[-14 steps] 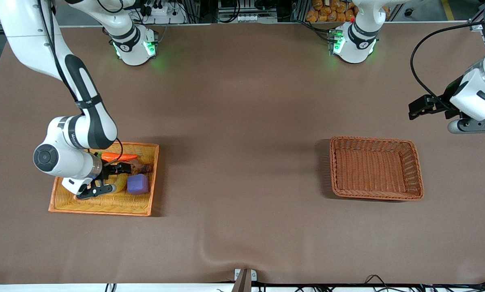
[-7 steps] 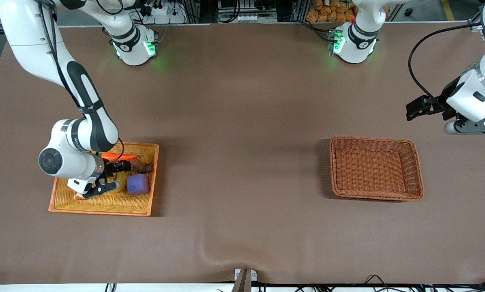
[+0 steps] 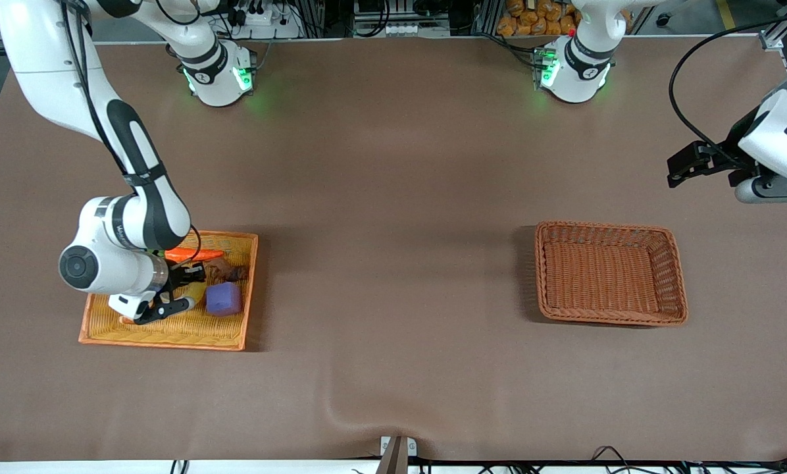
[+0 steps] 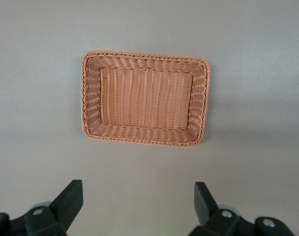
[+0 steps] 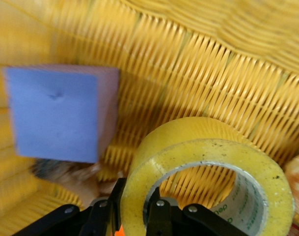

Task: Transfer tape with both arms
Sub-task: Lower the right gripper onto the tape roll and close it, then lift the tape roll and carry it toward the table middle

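Now, tape [image 5: 208, 172]: light, stiff, slick ring.
Right end effector [image 5: 139, 206]: clenched across the tape's wall, at nine o'clock of the ring.
Left end effector [image 4: 137, 201]: released, waiting above the tabletop [image 3: 393, 263].

Both arms are white with round, smooth parts. The right arm [image 3: 137, 178] has a long black stripe and a big round grey cap just above its pincer. A thin black cable runs along it. The right pincer [image 5: 134, 216] is black, with small silver screws near its fingers. The left arm [image 3: 778, 141] has a looping black cable too. The left pincer [image 4: 138, 206] has black fingers [image 4: 69, 200] with grey bolts. Both round bases glow green, maybe from small lights.
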`<state>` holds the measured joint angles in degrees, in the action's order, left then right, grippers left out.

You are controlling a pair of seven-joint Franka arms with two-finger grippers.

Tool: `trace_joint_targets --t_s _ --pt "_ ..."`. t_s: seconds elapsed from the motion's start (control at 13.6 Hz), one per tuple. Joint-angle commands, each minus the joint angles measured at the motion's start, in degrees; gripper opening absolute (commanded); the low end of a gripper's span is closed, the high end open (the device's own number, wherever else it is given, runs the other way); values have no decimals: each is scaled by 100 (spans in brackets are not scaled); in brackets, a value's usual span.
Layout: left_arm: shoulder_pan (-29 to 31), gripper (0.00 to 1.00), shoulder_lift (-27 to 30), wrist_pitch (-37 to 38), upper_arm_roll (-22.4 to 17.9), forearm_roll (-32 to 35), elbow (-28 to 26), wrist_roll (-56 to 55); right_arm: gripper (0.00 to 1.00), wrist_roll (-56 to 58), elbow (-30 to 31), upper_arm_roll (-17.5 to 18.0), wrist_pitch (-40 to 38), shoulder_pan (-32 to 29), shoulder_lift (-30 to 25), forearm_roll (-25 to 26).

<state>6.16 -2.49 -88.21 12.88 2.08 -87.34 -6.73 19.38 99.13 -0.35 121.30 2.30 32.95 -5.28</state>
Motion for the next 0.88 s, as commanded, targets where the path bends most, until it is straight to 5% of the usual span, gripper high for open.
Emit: trace_joint_targets --t_s 0.0,0.37,0.59,0.81 --pt "52 100 64 102 13 -41 7 14 0 -328 -524 26 -763 243 -350 -60" --pt "52 100 29 111 21 -41 -29 31 0 -2085 -1476 26 -1821 1541 -368 -78" --pt "52 100 20 111 21 -41 -29 31 0 -3347 -1563 9 -1637 2762 -255 -296" --pt "52 100 20 111 21 -41 -29 49 0 -4591 -1879 17 -611 3537 349 -491"
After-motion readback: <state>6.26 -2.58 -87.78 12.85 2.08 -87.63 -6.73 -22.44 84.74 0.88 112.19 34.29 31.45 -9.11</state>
